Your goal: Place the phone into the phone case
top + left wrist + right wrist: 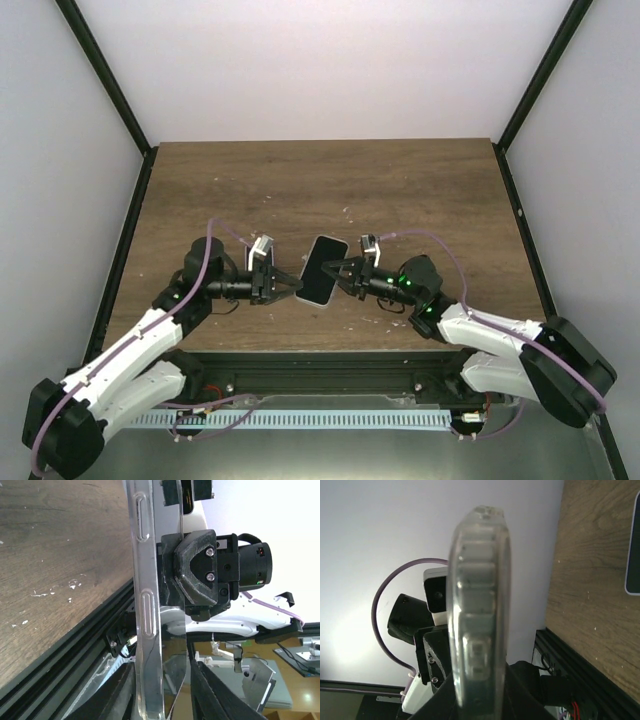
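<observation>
The left gripper (290,281) is open around one side and the right gripper (338,267) pinches the other side of the case (479,605), held flat in the air. The phone (634,545) appears to lie uncased on the table (400,190) below. The next move probably calls for one gripper to fetch it.

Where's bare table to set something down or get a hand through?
Free: far half of the table, side to side; smaller patches outboard of the left arm and the right arm. Crowded: near-centre, where the left gripper is open around the phone case and the right gripper clamps it by the phone.
</observation>
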### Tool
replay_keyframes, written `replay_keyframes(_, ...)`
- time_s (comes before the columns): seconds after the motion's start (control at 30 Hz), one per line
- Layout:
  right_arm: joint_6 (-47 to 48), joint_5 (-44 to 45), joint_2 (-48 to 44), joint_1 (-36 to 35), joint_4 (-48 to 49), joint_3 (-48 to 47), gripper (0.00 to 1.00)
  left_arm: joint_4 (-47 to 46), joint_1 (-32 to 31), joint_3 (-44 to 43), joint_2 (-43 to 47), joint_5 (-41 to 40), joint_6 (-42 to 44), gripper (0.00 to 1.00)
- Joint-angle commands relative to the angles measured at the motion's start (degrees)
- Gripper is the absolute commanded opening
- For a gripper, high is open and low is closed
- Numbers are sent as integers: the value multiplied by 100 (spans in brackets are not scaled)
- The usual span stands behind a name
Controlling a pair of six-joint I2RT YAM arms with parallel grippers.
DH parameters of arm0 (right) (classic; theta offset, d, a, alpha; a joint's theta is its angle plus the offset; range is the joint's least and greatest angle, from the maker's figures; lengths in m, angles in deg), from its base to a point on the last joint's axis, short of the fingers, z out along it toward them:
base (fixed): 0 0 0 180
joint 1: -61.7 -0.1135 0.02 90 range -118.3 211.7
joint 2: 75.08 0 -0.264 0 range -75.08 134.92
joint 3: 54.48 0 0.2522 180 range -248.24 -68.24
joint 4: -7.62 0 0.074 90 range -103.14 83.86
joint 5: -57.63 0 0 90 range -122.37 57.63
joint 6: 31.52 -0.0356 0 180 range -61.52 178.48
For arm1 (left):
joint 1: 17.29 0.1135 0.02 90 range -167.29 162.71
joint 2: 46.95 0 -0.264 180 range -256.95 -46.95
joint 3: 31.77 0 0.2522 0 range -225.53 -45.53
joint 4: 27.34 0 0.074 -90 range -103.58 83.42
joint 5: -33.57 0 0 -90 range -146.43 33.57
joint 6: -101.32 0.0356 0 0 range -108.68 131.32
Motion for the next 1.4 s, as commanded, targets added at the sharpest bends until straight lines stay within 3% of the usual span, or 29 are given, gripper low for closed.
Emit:
replay_keyframes(0.0, 731, -262, -324, 25, -349, -502, 12, 15, 18, -169, 178, -31, 273, 36)
replay_keyframes(0.13, 1206, -903, -254, 2, -368, -728, 10, -135, 23, -226, 260, 23, 407, 45)
replay_keyframes(0.33, 1705, -1474, -247, -46, -499, -947, 10, -243, 18, -276, -51, 166, 624, 45)
replay_keyframes(0.53, 2089, -1803, -196, -172, -859, -1182, 10, -587, 18, -284, -144, 270, 588, 31)
replay_keyframes(0.67, 2155, -1940, -136, -194, -884, -1234, 11, -644, 22, -261, -178, 273, 583, 14)
replay_keyframes(0.83, 2321, -1949, -210, -202, -1259, -1337, 25, -915, 14, -163, -149, 248, 440, 0)
replay_keyframes(1.1, 2329, -1742, -606, -279, -1684, -930, 60, -976, 26, -215, 77, -190, 435, 0)
replay_keyframes(1.27, 2330, -1674, -861, -405, -1963, -700, 61, -1046, 44, -277, 329, -682, 500, 0)
replay_keyframes(1.37, 2322, -1572, -1091, -441, -2155, -603, 57, -927, 43, -356, 428, -885, 645, 0)
